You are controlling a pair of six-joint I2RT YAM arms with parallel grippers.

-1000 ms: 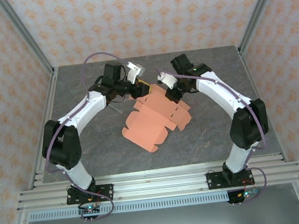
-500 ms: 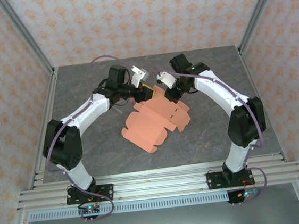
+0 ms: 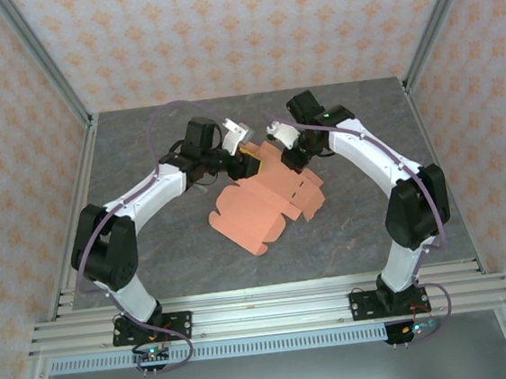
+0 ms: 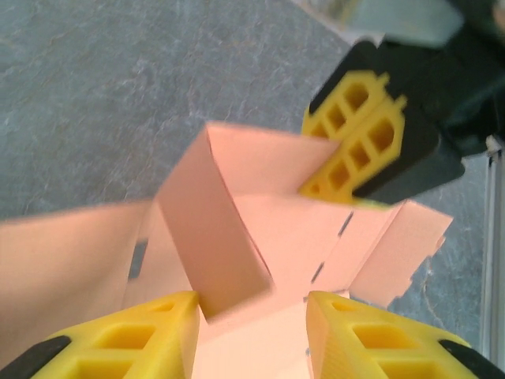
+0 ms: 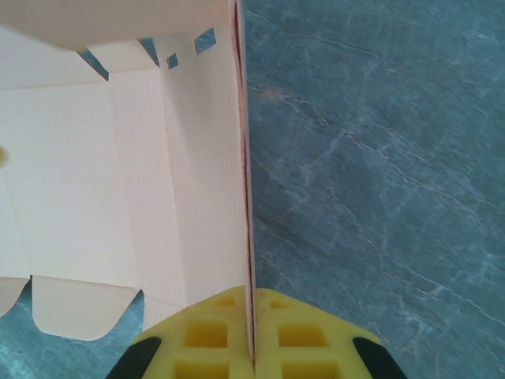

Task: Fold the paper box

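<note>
On the table (image 3: 348,234), right hand (image 5: 251,320) pinches the paper box (image 3: 263,202) wall; left hand (image 4: 251,304) spread around a flap, edges cropped.

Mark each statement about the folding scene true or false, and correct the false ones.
1. The right gripper is shut on an upright panel of the thin salmon-orange paper box. True.
2. The paper box is a finished, closed box. False: most of it lies flat as a cut sheet, with only a few panels raised.
3. The left gripper has its jaws apart, with a raised flap standing between them. True.
4. The paper box lies at the near edge of the grey stone-patterned table, beside the arm bases. False: it lies around the middle of the table, and both grippers are at its far side.
</note>
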